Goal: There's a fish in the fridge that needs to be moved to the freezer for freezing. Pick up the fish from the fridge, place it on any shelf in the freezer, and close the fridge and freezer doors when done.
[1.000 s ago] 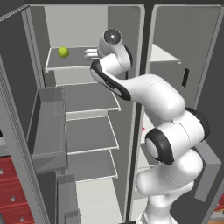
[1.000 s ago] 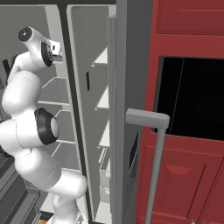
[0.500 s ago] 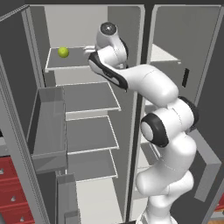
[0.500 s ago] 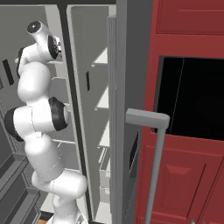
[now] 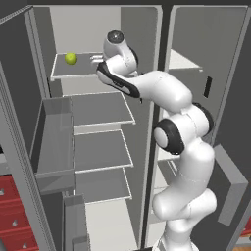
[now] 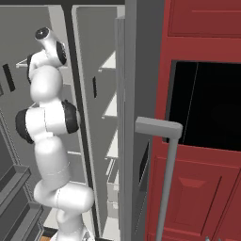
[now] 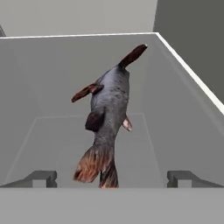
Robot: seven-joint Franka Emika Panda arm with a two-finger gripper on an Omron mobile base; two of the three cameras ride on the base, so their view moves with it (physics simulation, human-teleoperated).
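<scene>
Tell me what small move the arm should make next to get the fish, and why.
Probably ease the gripper forward along the fridge shelf, then close. In the hand view the fish lies centred between the open fingertips, mostly beyond them and not yet gripped.

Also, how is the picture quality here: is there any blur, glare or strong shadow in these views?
Hand view: the fish is sharp, evenly lit, without glare, between the open fingertips of the end effector. Left base view: flat, soft light, the green ball slightly soft-edged. Right base view: the cabinet opening is plain black, with no detail inside.
</scene>
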